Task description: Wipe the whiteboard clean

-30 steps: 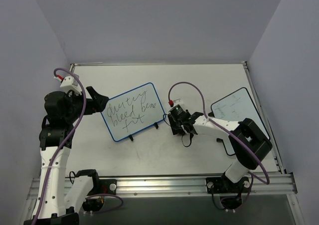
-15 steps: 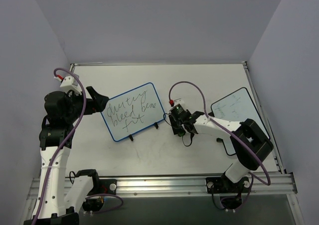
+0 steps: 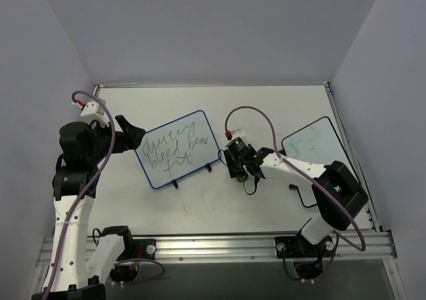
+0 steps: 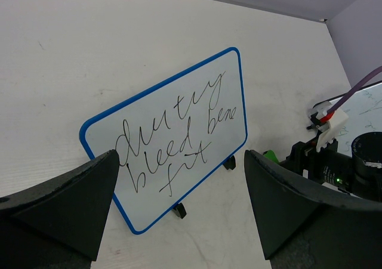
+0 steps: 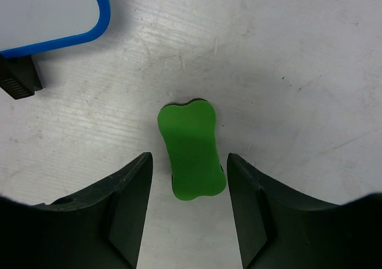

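The right gripper (image 5: 189, 161) is parted, a jaw on either side of the green eraser (image 5: 188, 147). A sliver of table shows between one jaw and the eraser. Whether the other jaw touches it cannot be told, so I read this as no firm grip yet. The left gripper (image 3: 135, 134) is spread wide and empty, hanging just off the whiteboard's left end and aimed at its face.

The table (image 3: 266, 107) carries everything. The whiteboard (image 3: 178, 150) stands on it, propped at a slant, its blue frame turned at an angle and its face covered in black handwriting, none of it wiped. The step in hand looks like picking up the eraser, with the erasing itself not begun.

The next move probably calls for closing squarely on the eraser's long sides, lifting it, and carrying it to the whiteboard's right end to press its pad flat on the writing. The board may slide or tip under that push, and the left gripper looks placed to brace it.

A second board with a black frame (image 3: 313, 140) lies well to the right of the whiteboard, out of the path. The eraser lies just off the whiteboard's lower right corner. One small black foot (image 5: 18, 81) juts out at that corner, close enough to catch a careless sweep.
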